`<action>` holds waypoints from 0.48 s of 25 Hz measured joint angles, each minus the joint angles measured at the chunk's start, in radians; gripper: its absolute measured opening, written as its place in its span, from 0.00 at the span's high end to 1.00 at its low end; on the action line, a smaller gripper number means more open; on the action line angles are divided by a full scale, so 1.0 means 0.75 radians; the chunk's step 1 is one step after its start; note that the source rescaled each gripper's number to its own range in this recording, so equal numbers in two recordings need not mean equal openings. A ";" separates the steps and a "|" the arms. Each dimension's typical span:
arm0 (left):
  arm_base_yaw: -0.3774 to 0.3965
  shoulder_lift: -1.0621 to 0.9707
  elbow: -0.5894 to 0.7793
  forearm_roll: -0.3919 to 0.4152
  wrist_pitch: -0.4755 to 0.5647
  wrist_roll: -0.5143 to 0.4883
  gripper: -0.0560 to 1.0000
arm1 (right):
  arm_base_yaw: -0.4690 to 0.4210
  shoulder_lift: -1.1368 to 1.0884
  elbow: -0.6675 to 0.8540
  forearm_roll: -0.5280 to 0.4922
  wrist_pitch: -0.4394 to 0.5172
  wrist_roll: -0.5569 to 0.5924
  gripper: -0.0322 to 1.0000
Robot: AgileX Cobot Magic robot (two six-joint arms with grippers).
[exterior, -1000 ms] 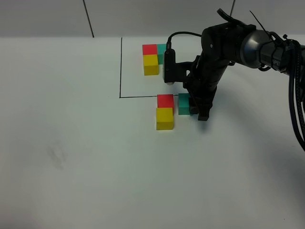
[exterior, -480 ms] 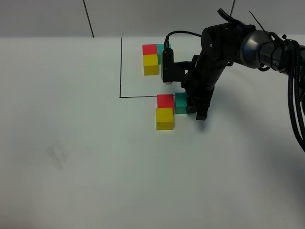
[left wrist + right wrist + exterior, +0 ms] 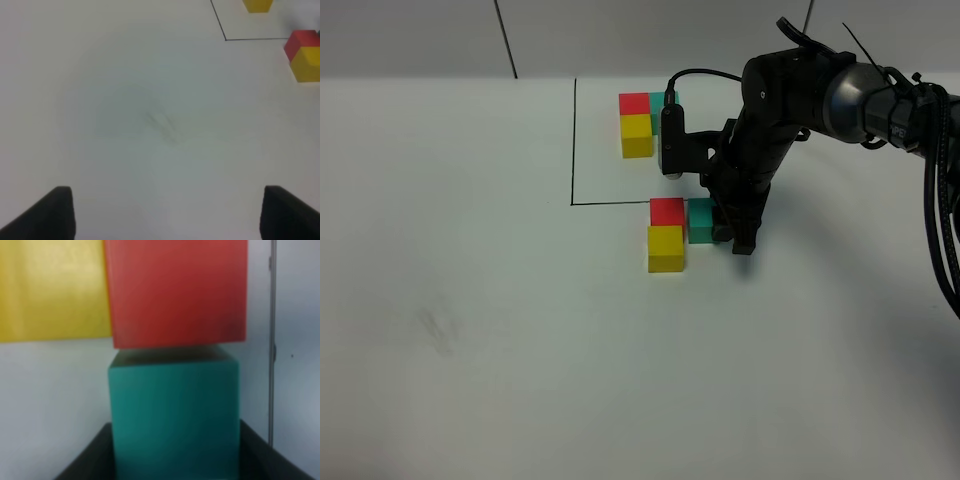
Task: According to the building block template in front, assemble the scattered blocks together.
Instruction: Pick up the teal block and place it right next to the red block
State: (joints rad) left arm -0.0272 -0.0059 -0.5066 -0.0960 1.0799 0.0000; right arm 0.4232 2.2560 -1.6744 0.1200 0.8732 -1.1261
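Observation:
The building block template (image 3: 640, 122), a red, yellow and teal cluster, sits at the back inside a black outline (image 3: 573, 150). Its teal cube is partly hidden behind my right arm. In front of the outline lie the scattered blocks: red (image 3: 667, 211), yellow (image 3: 665, 248) just before it, and teal (image 3: 701, 220) just off the red one's right side. My right gripper (image 3: 742, 238) stands shut, down at the table and pressed on the teal block's right side. In the right wrist view the teal block (image 3: 174, 415) fills the middle, just short of the red block (image 3: 177, 290). My left gripper (image 3: 165, 215) hangs open over bare table.
The white table (image 3: 470, 300) spreads wide to the left and front. The right arm's black cables (image 3: 940, 220) hang along the right edge. In the left wrist view the red and yellow blocks (image 3: 305, 60) show far off.
My right gripper has moved left, sliding the teal block left toward the red block. The left gripper has not moved.

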 joint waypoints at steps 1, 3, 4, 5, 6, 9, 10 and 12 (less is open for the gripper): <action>0.000 0.000 0.000 0.000 0.000 0.000 0.22 | 0.000 0.000 0.000 0.003 -0.007 0.000 0.95; 0.000 0.000 0.000 0.000 0.000 0.000 0.22 | 0.000 0.000 0.000 0.015 -0.010 0.000 0.95; 0.000 0.000 0.000 0.000 0.000 0.000 0.22 | 0.000 0.001 0.000 0.026 -0.011 -0.002 0.95; 0.000 0.000 0.000 0.000 0.000 0.000 0.22 | 0.000 0.001 0.000 0.033 -0.013 -0.004 0.95; 0.000 0.000 0.000 0.000 0.000 0.000 0.22 | 0.000 0.003 0.000 0.033 -0.013 -0.004 0.95; 0.000 0.000 0.000 0.000 0.000 0.000 0.22 | 0.000 0.002 0.000 0.036 -0.013 -0.007 0.95; 0.000 0.000 0.000 0.000 0.000 0.000 0.22 | 0.000 0.002 0.000 0.037 -0.013 -0.007 0.95; 0.000 0.000 0.000 0.000 0.000 0.000 0.22 | 0.000 0.002 0.000 0.037 -0.013 -0.007 0.95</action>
State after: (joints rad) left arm -0.0272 -0.0059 -0.5066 -0.0960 1.0799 0.0000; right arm 0.4232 2.2576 -1.6744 0.1476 0.8635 -1.1317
